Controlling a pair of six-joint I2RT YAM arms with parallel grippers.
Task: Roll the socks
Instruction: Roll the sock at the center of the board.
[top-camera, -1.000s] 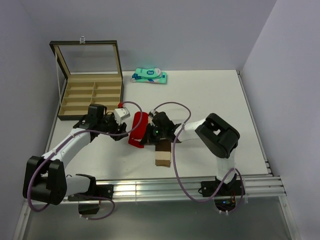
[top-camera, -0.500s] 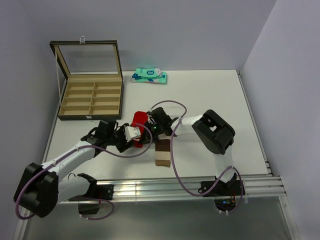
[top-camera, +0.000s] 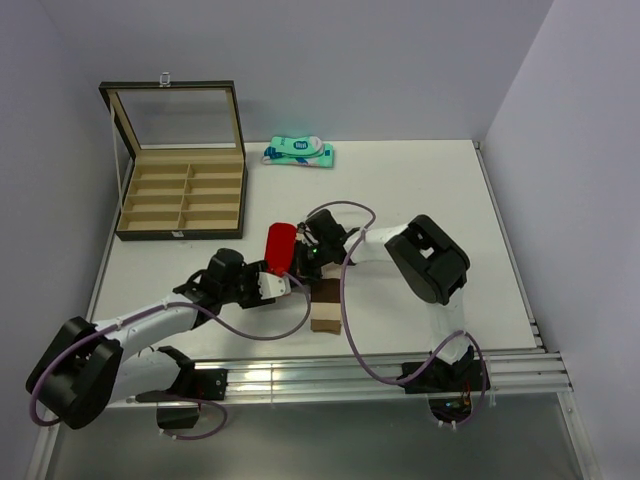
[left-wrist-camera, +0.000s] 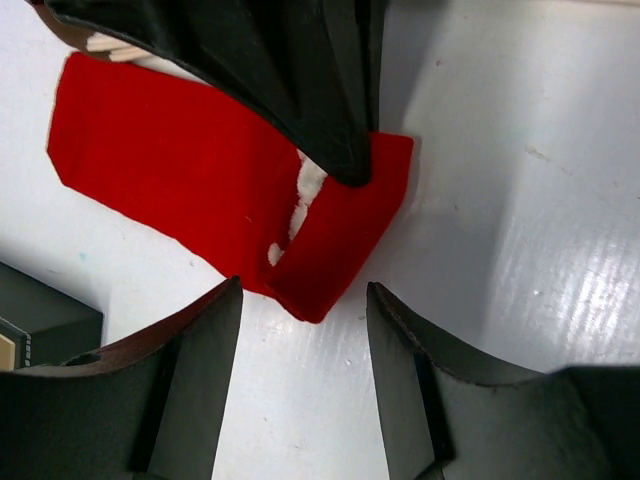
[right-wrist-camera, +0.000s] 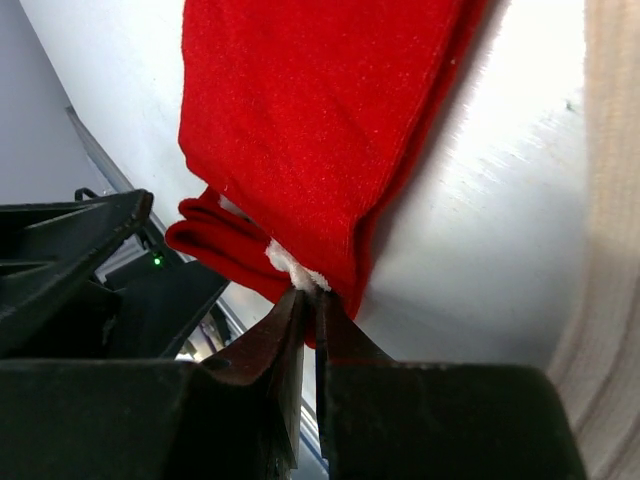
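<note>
The red sock (top-camera: 280, 243) lies mid-table, its near end folded and showing white. My right gripper (top-camera: 300, 259) is shut on that folded edge; in the right wrist view the gripper (right-wrist-camera: 311, 298) pinches red fabric (right-wrist-camera: 310, 130) and a white tuft. My left gripper (top-camera: 284, 281) stands open just short of the sock's near corner; in the left wrist view the gripper (left-wrist-camera: 305, 340) has only bare table between its fingers (left-wrist-camera: 190, 380), the red sock (left-wrist-camera: 190, 170) lies just beyond, and the right gripper's dark fingers (left-wrist-camera: 300, 90) press on it. The beige sock (top-camera: 325, 305) lies flat to the right.
An open wooden compartment box (top-camera: 185, 190) with its lid raised stands at the back left. A teal-and-white packet (top-camera: 298, 151) lies at the back centre. The beige sock's edge (right-wrist-camera: 612, 300) shows at the right of the right wrist view.
My left arm has swung from the sock's left side round to its near end, jaws still open. The right gripper still holds the red sock and has barely moved.
</note>
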